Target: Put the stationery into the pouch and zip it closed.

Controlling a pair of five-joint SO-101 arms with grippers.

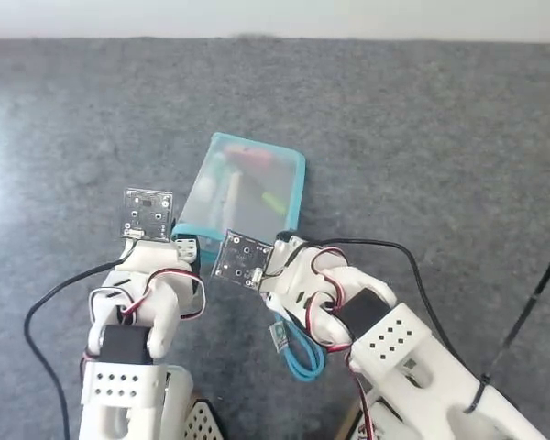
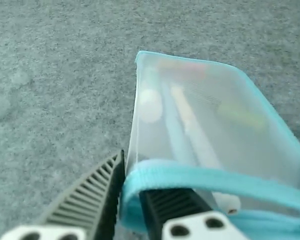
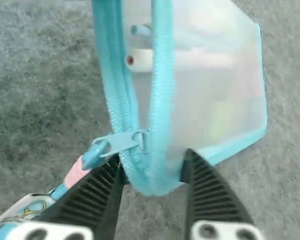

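Spread under both arms, a grey speckled counter point(image 1: 440, 137), with a bright glare at its left edge and a pale wall point(image 1: 275, 16) along its far edge. Lying near the counter's middle, a translucent teal-trimmed pouch point(image 1: 247, 188) with stationery point(image 2: 190, 125) inside, zipper edge toward the arms. Pinched at one end of that edge by the left claw point(image 2: 132, 185), narrow on the teal trim, and straddled at the other end by the right claw point(image 3: 152, 165), still closing around the corner just beside the zipper pull point(image 3: 115, 145) — with a blue cable loop point(image 1: 302, 353) on the counter beneath the right arm.
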